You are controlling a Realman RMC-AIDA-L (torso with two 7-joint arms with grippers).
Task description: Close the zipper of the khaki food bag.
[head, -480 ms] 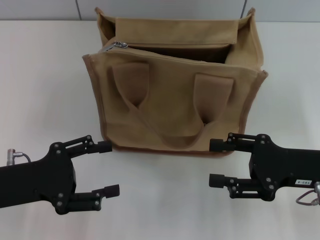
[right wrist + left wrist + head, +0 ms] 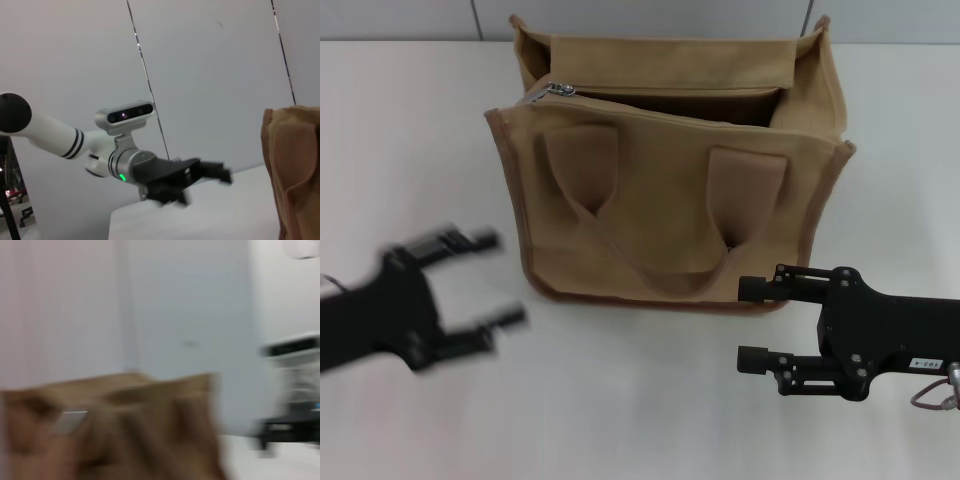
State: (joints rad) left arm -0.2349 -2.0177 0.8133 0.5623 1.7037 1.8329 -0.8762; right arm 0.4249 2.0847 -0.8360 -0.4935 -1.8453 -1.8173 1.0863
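The khaki food bag (image 2: 670, 195) stands upright on the white table, its top open. The zipper runs along the top, with its silver pull (image 2: 548, 92) at the bag's far left corner. My left gripper (image 2: 500, 280) is open and empty, low on the table to the left of the bag's front, apart from it. My right gripper (image 2: 752, 325) is open and empty, just in front of the bag's right bottom corner. The left wrist view shows the bag (image 2: 115, 430) and the pull (image 2: 70, 421). The right wrist view shows the left gripper (image 2: 200, 175) and the bag's edge (image 2: 295, 170).
The white table (image 2: 410, 150) extends to the left and right of the bag and in front of it. A grey panelled wall (image 2: 210, 75) stands behind.
My left gripper has moved left and away from me, toward the bag's left side. The right arm and the bag have not moved.
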